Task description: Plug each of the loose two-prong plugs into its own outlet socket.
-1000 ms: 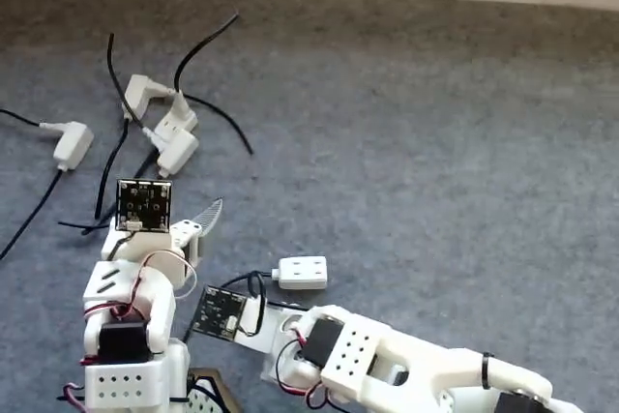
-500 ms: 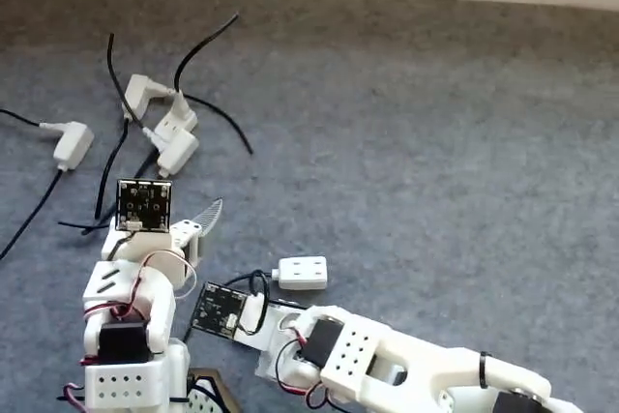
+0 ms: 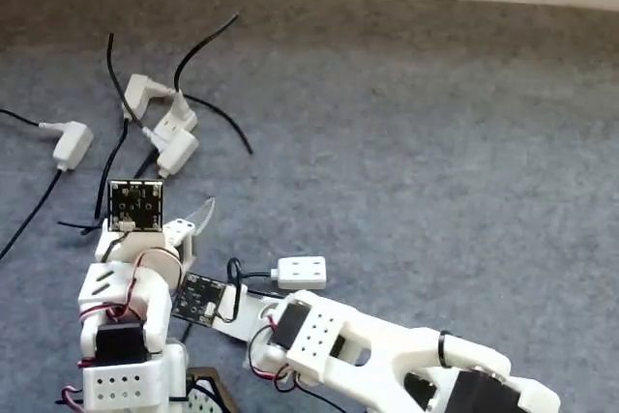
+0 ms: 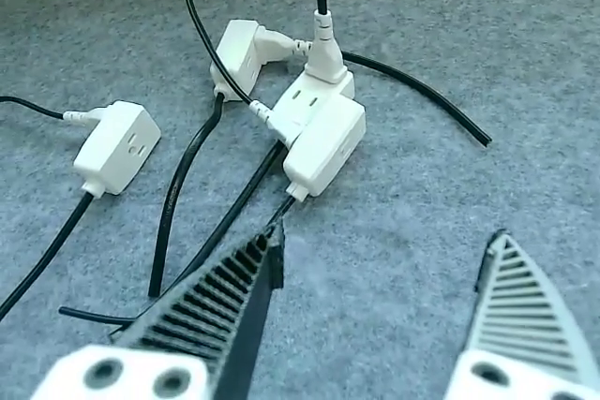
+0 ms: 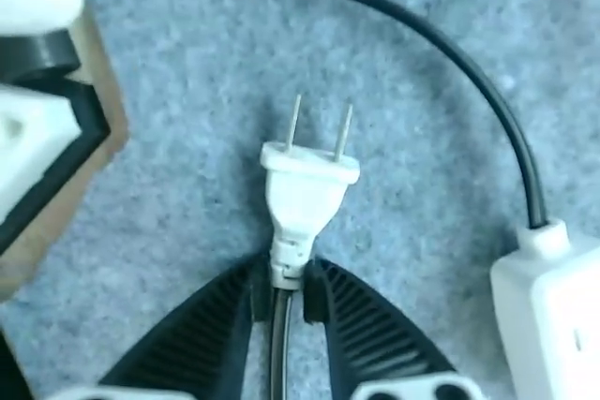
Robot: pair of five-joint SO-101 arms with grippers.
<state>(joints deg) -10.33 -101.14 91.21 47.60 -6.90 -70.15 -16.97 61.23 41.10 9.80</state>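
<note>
My right gripper [image 5: 281, 280] is shut on the neck of a white two-prong plug [image 5: 302, 185], which lies flat on the grey carpet with its prongs pointing away from me. A white outlet socket [image 5: 553, 302] with a black cord [image 5: 441, 44] lies just beside it, and the same outlet socket [image 3: 302, 272] lies beside the right arm [image 3: 329, 340]. My left gripper [image 4: 384, 241] hangs open with nothing in it, short of a cluster of white sockets [image 4: 319, 128]. A single socket [image 4: 117, 142] lies off to one side. The left gripper [image 3: 193, 221] is left of centre in the high view.
Black cords [image 3: 116, 157] trail across the carpet around the socket cluster [image 3: 164, 128] and the lone socket [image 3: 73, 142]. The left arm's base [image 5: 37, 128] stands close beside the held plug. Bare carpet [image 3: 464, 162] stretches over the right half.
The right arm has slid left toward the left arm's base, its wrist now tucked against it. The left arm has shifted slightly left.
</note>
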